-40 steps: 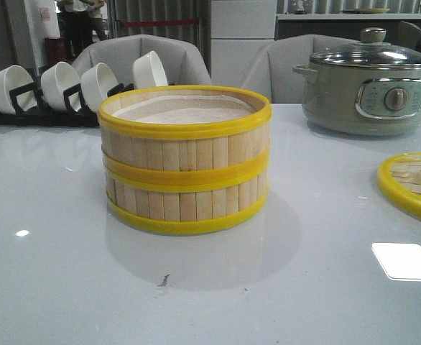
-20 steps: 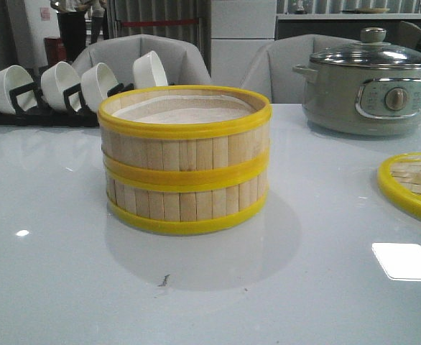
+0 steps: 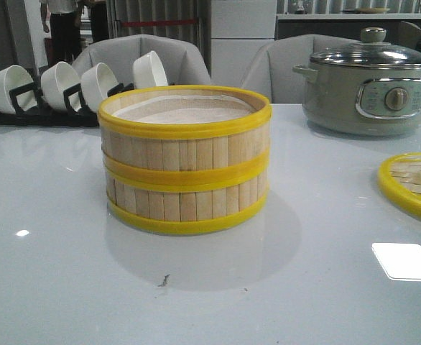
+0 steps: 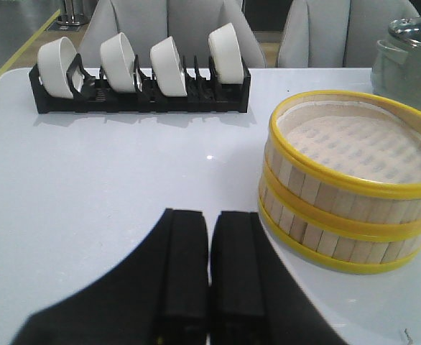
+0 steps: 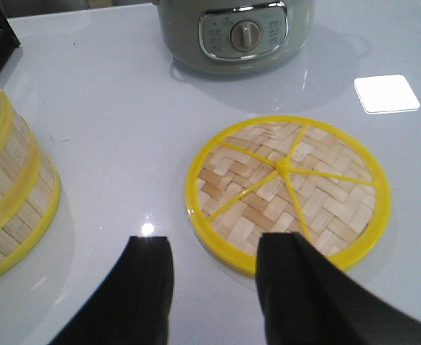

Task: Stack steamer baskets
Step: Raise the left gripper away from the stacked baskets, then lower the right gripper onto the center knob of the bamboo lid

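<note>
Two steamer baskets stand stacked at the table's middle, the upper basket (image 3: 184, 136) sitting squarely on the lower basket (image 3: 187, 203); a white liner shows inside the top one. In the left wrist view the stack (image 4: 350, 183) is beside my left gripper (image 4: 209, 215), which is shut with nothing between its fingers and clear of the baskets. My right gripper (image 5: 214, 248) is open over bare table, one finger overlapping the rim of the woven lid (image 5: 288, 190). The stack's edge (image 5: 9, 194) shows at that view's side. Neither gripper appears in the front view.
A grey-green electric pot (image 3: 368, 83) with a glass lid stands at the back right. A black rack with several white bowls (image 3: 67, 90) is at the back left. The flat woven lid (image 3: 413, 183) lies at the right edge. Grey chairs stand behind the table.
Baskets and table objects have not moved. Only people in the far background have shifted.
</note>
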### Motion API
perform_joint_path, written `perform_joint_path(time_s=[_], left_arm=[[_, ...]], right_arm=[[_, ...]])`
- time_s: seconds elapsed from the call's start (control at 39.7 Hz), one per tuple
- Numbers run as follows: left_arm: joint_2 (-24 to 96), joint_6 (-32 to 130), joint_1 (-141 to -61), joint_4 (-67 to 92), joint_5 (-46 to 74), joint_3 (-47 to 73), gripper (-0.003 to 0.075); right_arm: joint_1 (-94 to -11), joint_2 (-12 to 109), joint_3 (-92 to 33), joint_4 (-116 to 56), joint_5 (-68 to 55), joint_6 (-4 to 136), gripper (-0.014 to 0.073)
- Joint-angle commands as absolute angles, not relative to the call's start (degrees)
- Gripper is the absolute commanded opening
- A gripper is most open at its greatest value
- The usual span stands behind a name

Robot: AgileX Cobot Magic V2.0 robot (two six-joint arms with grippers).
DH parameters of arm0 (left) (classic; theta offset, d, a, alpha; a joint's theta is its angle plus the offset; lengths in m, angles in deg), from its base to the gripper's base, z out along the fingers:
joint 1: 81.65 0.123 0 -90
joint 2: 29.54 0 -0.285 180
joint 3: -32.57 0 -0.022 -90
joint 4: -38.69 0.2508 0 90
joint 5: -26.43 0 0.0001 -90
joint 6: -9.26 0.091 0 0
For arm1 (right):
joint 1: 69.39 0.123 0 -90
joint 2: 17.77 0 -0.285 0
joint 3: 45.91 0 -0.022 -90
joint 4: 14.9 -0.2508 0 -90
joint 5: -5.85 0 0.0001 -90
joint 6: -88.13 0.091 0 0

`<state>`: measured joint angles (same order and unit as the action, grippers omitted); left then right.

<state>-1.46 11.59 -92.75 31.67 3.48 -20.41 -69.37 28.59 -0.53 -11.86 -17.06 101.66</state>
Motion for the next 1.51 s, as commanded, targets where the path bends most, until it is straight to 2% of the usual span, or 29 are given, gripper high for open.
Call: perform_joint_path(time_s=[0.0,0.78,1.01,1.26,1.49], left_arm=[[-1.2,11.2,-92.7,31.4,8.7,-18.9,0.0095],[-1.2,11.2,-92.7,31.4,8.7,-18.9,0.0095],[-1.2,11.2,-92.7,31.4,8.7,-18.9,0.0095],[-1.2,11.2,-92.7,31.4,8.7,-18.9,0.0095],[-1.2,11.2,-92.7,31.4,8.7,-18.9,0.0095]], right_arm=[[-69.4,28.8,-2.6,-11.4,-15.4,101.3,0.0391],[-69.5,32.1,-1.4,-11.6,-22.3,101.3,0.0391],[-69.6,48.0,-7.1,-9.3,-21.8,100.9,0.0391],[-69.6,67.6,-24.1,-4.3,-24.2,100.9,0.0391],[-70.2,79.4,-39.3,-3.9,-29.9,100.9,0.0391]])
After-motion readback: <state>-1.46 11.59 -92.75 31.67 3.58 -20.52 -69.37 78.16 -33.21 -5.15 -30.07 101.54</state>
